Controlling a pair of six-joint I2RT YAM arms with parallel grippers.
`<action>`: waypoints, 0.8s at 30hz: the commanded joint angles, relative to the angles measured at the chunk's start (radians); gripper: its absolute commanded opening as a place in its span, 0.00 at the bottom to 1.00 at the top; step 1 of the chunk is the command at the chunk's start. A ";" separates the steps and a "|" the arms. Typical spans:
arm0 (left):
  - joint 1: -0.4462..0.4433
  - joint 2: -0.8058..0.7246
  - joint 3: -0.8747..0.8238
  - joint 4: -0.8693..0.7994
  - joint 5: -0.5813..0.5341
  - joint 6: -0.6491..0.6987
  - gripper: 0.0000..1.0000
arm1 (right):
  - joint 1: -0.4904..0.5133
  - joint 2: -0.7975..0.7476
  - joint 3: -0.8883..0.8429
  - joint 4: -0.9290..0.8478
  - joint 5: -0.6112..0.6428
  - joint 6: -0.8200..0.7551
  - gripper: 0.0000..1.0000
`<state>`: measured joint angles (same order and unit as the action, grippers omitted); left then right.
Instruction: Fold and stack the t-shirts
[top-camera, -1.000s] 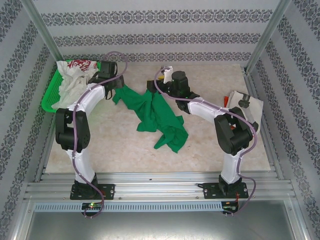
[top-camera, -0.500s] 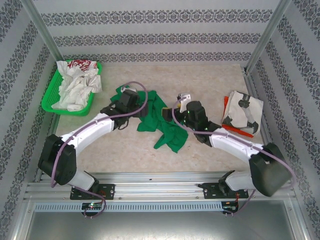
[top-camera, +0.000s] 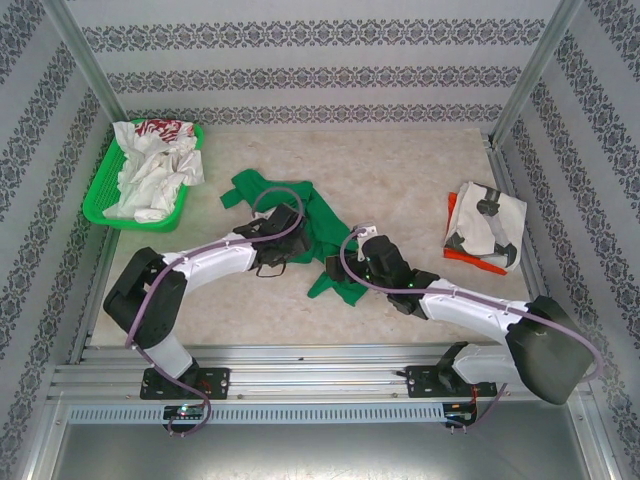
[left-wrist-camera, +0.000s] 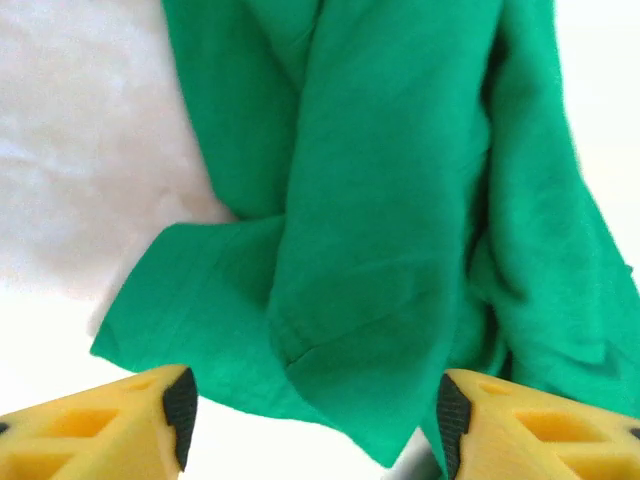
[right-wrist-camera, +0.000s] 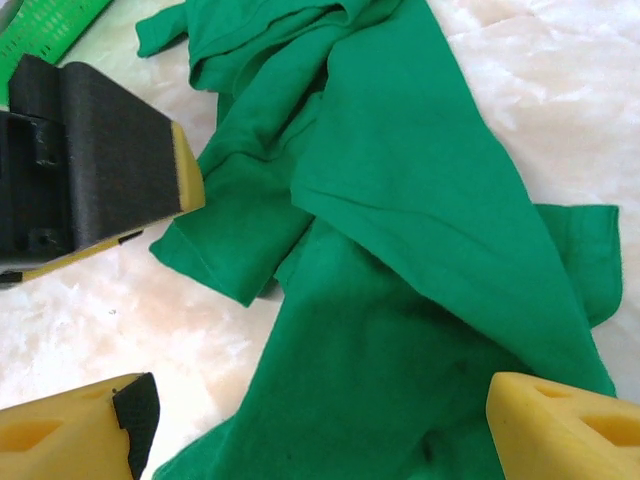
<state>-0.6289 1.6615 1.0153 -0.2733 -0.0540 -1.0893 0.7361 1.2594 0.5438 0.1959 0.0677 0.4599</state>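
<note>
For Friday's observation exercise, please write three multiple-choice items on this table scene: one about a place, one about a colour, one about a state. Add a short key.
1. Where does the green mesh basket stand on the table? A far left corner; B near right corner; C centre.
2. The shirts in the basket are mostly: A black; B white; C blue.
3. The green t-shirt is: A folded square; B hanging off the table's edge; C lying crumpled, unfolded.
Key: 1 A, it sits on the left by the back wall. 2 B, white cloth with a patch of red print. 3 C, it is wrinkled and spread unevenly at the centre.
</note>
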 joint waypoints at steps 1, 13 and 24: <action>-0.008 -0.002 -0.049 0.108 0.065 -0.172 0.58 | 0.012 0.025 0.002 0.030 0.019 0.026 0.85; 0.001 0.087 -0.042 0.287 0.157 -0.227 0.45 | 0.023 0.098 0.033 0.073 -0.012 0.043 0.86; 0.023 0.094 -0.058 0.299 0.157 -0.198 0.04 | 0.097 0.130 0.060 -0.009 0.037 0.084 0.85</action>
<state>-0.6170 1.7741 0.9619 0.0021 0.1093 -1.3079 0.7990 1.3701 0.5678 0.2249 0.0700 0.5224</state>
